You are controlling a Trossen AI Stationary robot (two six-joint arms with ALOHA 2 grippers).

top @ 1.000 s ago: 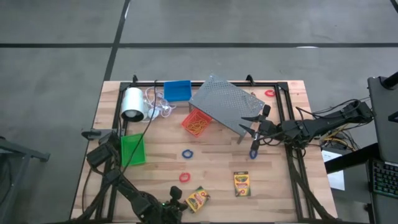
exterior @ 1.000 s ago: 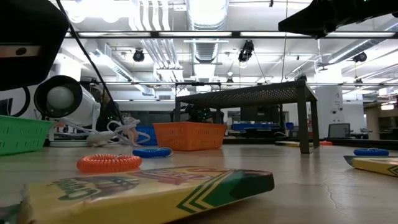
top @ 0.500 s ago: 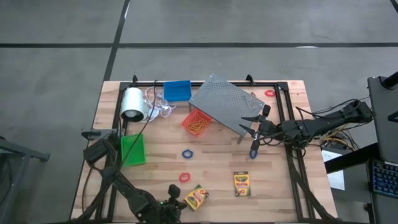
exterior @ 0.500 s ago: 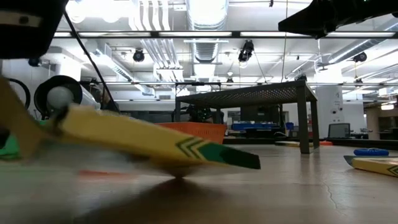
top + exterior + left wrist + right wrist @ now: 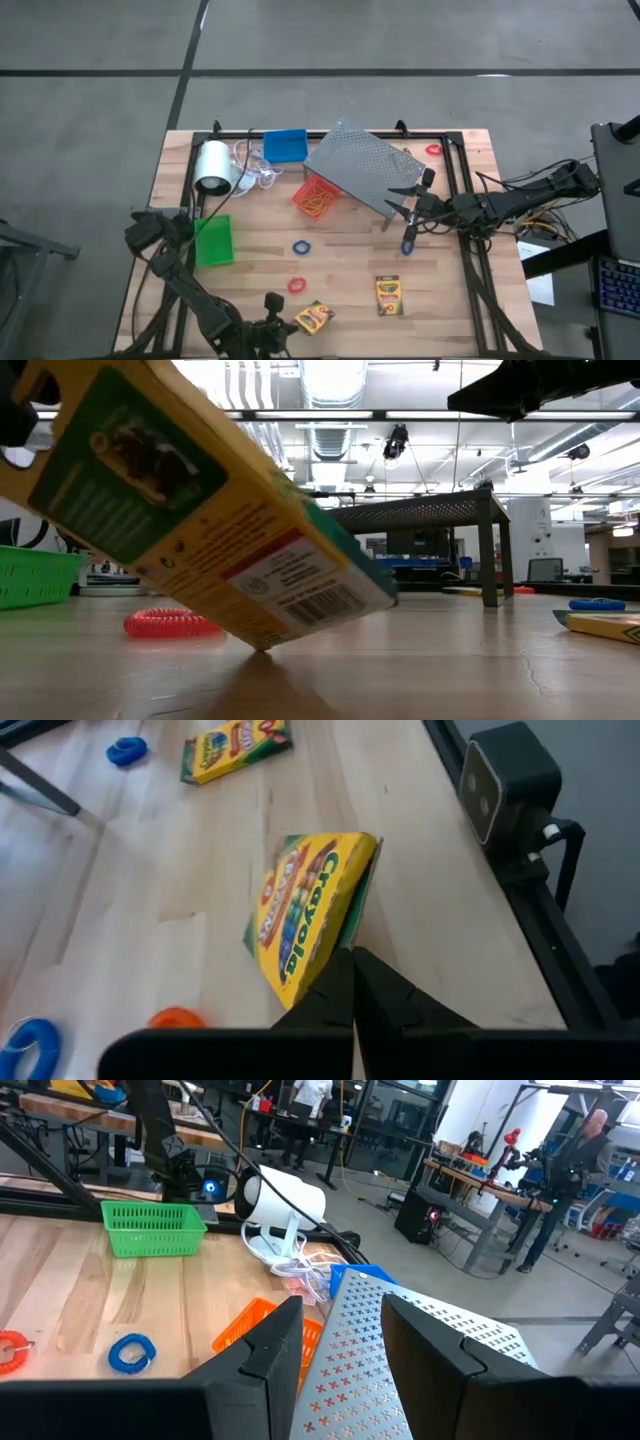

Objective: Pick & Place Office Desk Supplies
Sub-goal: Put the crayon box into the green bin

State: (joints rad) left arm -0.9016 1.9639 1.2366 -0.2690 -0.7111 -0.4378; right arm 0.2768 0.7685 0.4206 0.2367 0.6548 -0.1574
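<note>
Left end effector (image 5: 352,982) clamped, right (image 5: 340,1342) parted.

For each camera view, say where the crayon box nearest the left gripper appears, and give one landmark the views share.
High view: crayon box at the table's near edge.
Low view: fills the upper left, tilted on one corner.
Left wrist view: centre, just beyond the shut left gripper.
Right wrist view: not in it.
Shared landmark: the red ring band beside it.

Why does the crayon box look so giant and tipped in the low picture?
Low view: the crayon box is tilted right at the lens, casting a dark shadow on the table. High view: it is small, at the left gripper.
</note>
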